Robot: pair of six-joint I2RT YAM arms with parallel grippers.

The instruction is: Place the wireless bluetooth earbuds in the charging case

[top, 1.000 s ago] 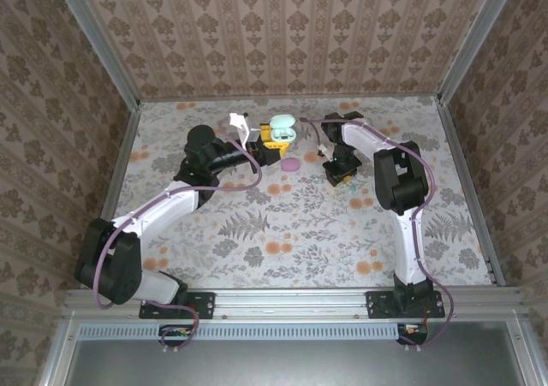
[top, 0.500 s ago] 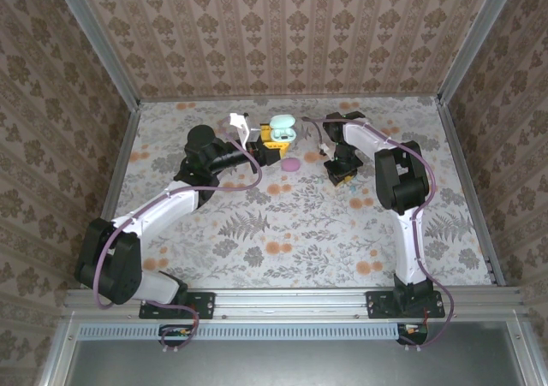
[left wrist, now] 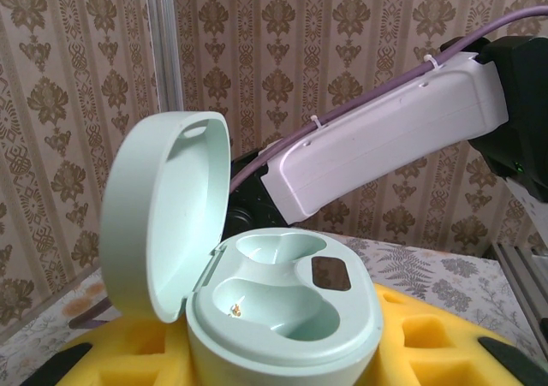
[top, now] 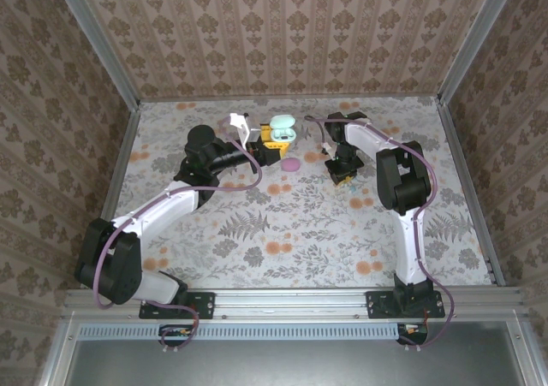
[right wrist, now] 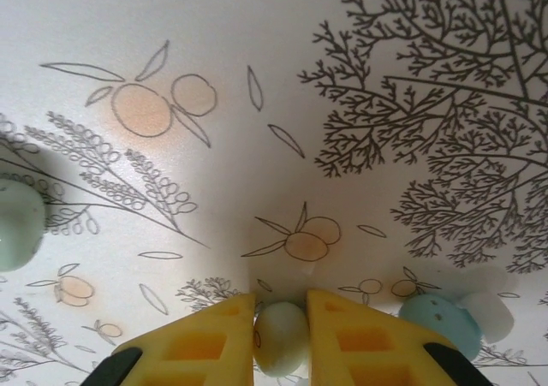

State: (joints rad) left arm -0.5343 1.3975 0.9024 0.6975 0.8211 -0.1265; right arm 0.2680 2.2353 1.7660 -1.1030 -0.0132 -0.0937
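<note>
The open charging case (left wrist: pixel 287 345) is clamped in the left end effector (top: pixel 272 139), empty sockets (left wrist: pixel 257 299) presented, while at its 4 o'clock an earbud (right wrist: pixel 281 335) lies on the counter (top: pixel 282 223) between the part-open fingers of the right end effector (right wrist: pixel 281 307).

Twin builds: the left arm (top: pixel 163 206) and right arm (top: pixel 409 232) each pair smooth white link shells with bulky black joint housings above a black base plate (top: pixel 201 303). A purple cable (left wrist: pixel 501 28) runs along the links, cinched to the white casing with white zip ties (left wrist: pixel 317 122), and one black housing shows a small green light (left wrist: pixel 516 168). The right gripper (right wrist: pixel 281 297) carries yellow, foam-like fingers (right wrist: pixel 201 343) with square recesses and black heels.
</note>
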